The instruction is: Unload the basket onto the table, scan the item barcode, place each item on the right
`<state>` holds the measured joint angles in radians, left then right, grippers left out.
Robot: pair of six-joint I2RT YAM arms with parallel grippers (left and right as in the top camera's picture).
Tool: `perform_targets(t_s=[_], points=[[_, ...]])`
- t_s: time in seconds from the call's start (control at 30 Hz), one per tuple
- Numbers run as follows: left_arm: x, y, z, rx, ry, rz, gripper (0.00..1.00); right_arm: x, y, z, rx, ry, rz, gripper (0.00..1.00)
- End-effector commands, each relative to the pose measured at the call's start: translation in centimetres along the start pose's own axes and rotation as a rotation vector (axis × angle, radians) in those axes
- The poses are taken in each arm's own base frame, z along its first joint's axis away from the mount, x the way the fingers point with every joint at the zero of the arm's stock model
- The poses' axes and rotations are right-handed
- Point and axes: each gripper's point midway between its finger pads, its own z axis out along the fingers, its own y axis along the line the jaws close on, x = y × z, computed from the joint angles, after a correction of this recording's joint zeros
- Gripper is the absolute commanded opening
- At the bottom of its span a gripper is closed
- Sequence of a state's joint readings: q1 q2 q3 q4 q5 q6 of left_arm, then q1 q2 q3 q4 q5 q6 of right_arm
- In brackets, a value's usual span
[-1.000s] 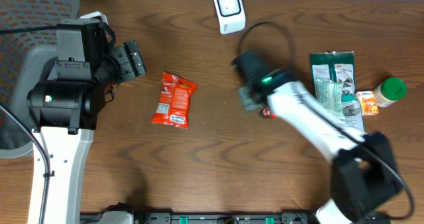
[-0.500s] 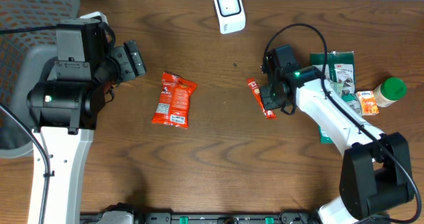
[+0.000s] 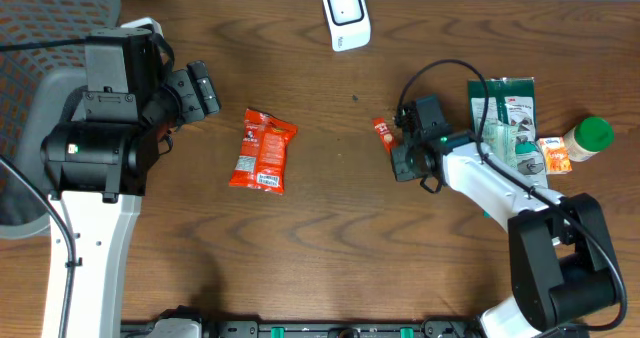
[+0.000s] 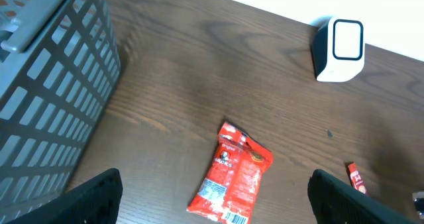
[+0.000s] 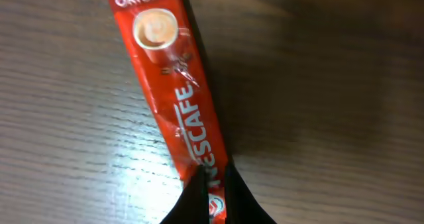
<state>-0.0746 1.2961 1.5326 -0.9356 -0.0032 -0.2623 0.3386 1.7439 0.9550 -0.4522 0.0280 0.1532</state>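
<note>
A dark wood-grain table (image 3: 330, 238) fills the overhead view, with a thin strip of pale wall along its far edge and a grey mesh basket (image 4: 46, 85) at the left side. The white barcode scanner (image 3: 346, 16) stands at the far middle of the table, its window facing the work area, so anything to be read has to be carried up to it. On the robot's right, the right gripper (image 5: 212, 191) is shut just above one end of a red Nescafé stick (image 5: 175, 85). The fingers meet over the very tip, leaving the printed length free and visible, which suits turning the barcode toward the scanner. In the overhead view the stick (image 3: 384, 133) pokes out from under the gripper toward the far left, well short of the scanner. It is still resting on the wood. The left gripper (image 3: 205, 88) hangs wide open and empty above the left part of the table, near a red snack packet (image 3: 263, 151) that lies flat and untouched — probably waiting its turn. A green packet (image 3: 505, 118), a small orange box (image 3: 555, 155) and a bottle with a green cap (image 3: 588, 138) sit clustered at the right edge, close beside one another. By my judgement the grasp is still to be made and the carry to the scanner comes after that.
</note>
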Motion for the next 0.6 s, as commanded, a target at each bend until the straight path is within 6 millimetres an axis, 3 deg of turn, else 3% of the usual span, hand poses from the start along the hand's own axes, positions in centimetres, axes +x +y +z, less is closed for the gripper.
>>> perform_targets(t_s=[0.0, 0.2, 0.4, 0.57], points=[[-0.2, 0.2, 0.0, -0.01, -0.007, -0.004, 0.9, 1.5, -0.3, 0.8, -0.008, 0.03, 0.064, 0.02], [-0.2, 0.2, 0.0, -0.01, -0.007, -0.004, 0.9, 1.8, -0.1, 0.8, -0.018, 0.037, 0.02, 0.03], [-0.2, 0.2, 0.0, -0.01, -0.007, -0.004, 0.9, -0.9, 1.0, -1.6, -0.07, 0.002, -0.014, 0.06], [-0.2, 0.2, 0.0, -0.01, -0.007, -0.004, 0.9, -1.6, 1.5, -2.2, -0.096, -0.005, -0.03, 0.07]])
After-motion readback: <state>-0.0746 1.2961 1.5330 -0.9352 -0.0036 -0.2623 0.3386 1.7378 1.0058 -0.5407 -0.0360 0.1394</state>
